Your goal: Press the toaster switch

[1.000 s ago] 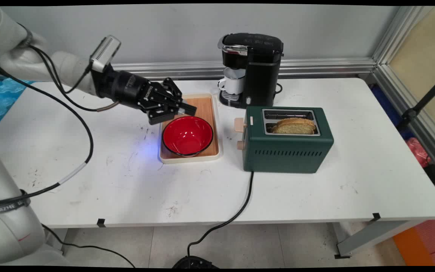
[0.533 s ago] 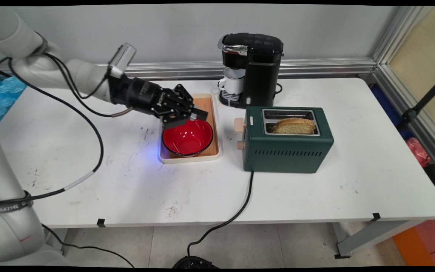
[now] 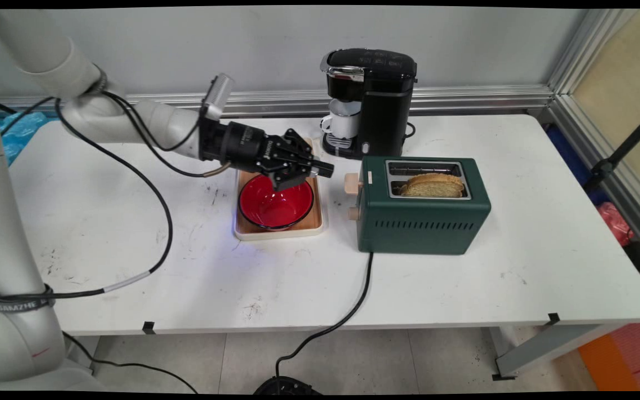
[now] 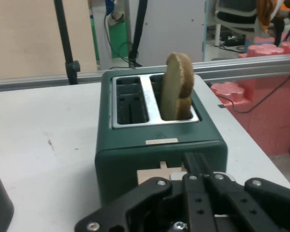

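Main view showed the gripper (image 3: 320, 168), fingers pressed together and holding nothing, above an empty red bowl (image 3: 276, 202) on a wooden tray (image 3: 303, 161). Just right stood the green toaster (image 3: 423, 204) holding bread (image 3: 432, 185), with the coffee machine (image 3: 373, 100) and its white mug (image 3: 343, 122) behind on the counter (image 3: 186, 266).

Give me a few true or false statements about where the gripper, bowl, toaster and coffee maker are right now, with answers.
1. The gripper hangs over the red bowl. True.
2. The bowl sits on bare table. False: it sits on a wooden tray.
3. Bread stands in the green toaster. True.
4. Both toaster slots hold bread. False: one is empty.
5. A white mug sits under the black coffee maker. True.
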`<action>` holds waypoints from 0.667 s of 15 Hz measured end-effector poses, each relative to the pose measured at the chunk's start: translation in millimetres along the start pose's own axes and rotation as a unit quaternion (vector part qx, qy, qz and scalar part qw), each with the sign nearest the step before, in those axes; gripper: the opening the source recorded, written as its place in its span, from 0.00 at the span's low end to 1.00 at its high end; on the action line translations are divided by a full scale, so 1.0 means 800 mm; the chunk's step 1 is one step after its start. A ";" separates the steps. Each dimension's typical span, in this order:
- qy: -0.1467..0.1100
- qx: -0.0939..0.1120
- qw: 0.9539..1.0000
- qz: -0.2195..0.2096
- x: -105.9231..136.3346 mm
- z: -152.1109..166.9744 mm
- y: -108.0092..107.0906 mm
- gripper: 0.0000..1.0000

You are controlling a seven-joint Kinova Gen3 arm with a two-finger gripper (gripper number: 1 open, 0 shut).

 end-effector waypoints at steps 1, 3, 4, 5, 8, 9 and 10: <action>0.000 0.002 1.000 -0.006 -0.001 0.007 0.000 0.00; 0.000 0.005 1.000 -0.015 -0.001 0.017 0.000 0.00; -0.002 0.006 1.000 -0.019 -0.002 0.021 0.000 0.00; -0.003 0.007 1.000 -0.021 -0.003 0.024 -0.001 0.00; -0.006 0.010 1.000 -0.028 -0.005 0.032 -0.002 0.00; -0.007 0.011 0.999 -0.030 -0.006 0.035 -0.002 0.00; -0.007 0.012 0.999 -0.032 -0.008 0.038 -0.003 0.00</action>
